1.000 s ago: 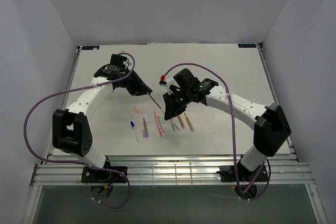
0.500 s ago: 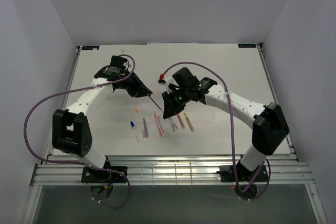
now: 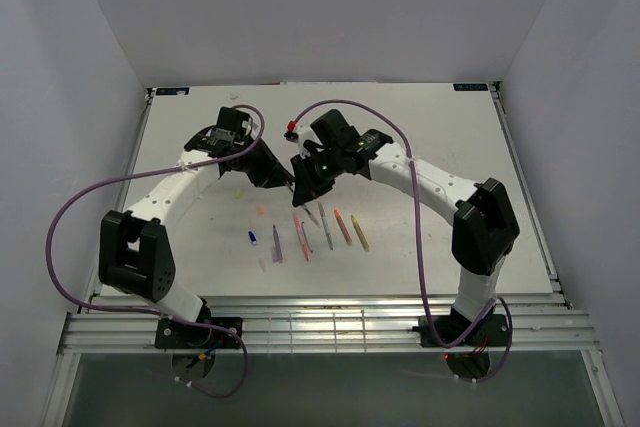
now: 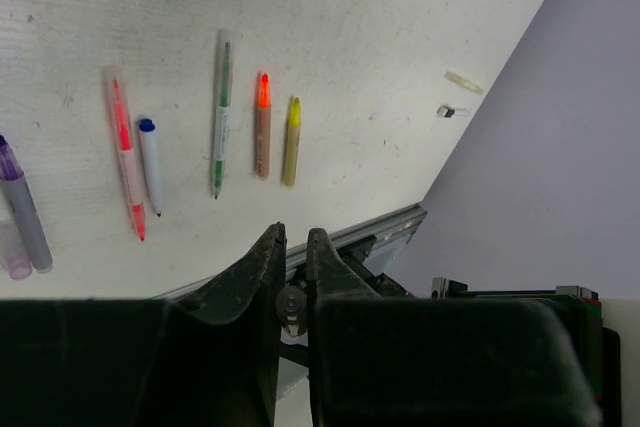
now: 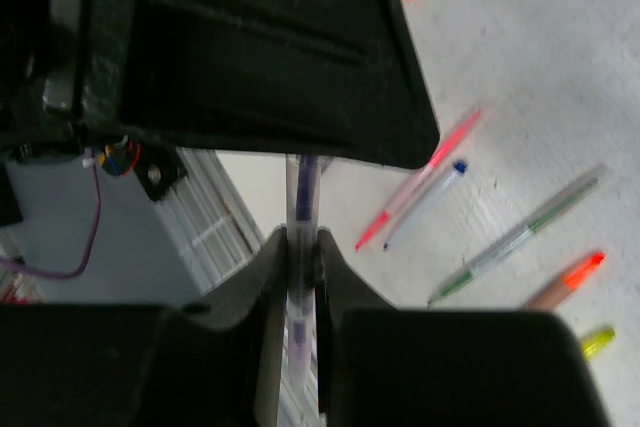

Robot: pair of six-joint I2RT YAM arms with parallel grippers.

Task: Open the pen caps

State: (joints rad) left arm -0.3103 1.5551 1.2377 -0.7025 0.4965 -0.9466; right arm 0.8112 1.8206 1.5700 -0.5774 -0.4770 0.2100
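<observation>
My two grippers meet over the middle of the table. My left gripper [image 3: 285,176] and my right gripper [image 3: 301,186] are both shut on one thin clear pen with dark ink [image 5: 303,209], held above the table. In the left wrist view the pen shows end-on [image 4: 290,305] between my left gripper's [image 4: 293,239] near-shut fingers. In the right wrist view my right gripper [image 5: 300,244] clamps its shaft, which runs up into the left gripper's black body. I cannot tell whether its cap is on. A small blue cap [image 3: 253,237] and an orange cap [image 3: 260,209] lie loose on the table.
A row of pens lies below the grippers: purple [image 3: 277,244], red [image 3: 300,235], green [image 3: 325,228], orange [image 3: 343,228], yellow [image 3: 359,233]. The left wrist view shows them too, with a blue-tipped pen [image 4: 150,169] and a clear purplish cap [image 4: 12,252].
My right gripper has moved up and to the left, in to the dark pen sticking out of the left gripper, and was already shut before that. The left arm has hardly moved.
</observation>
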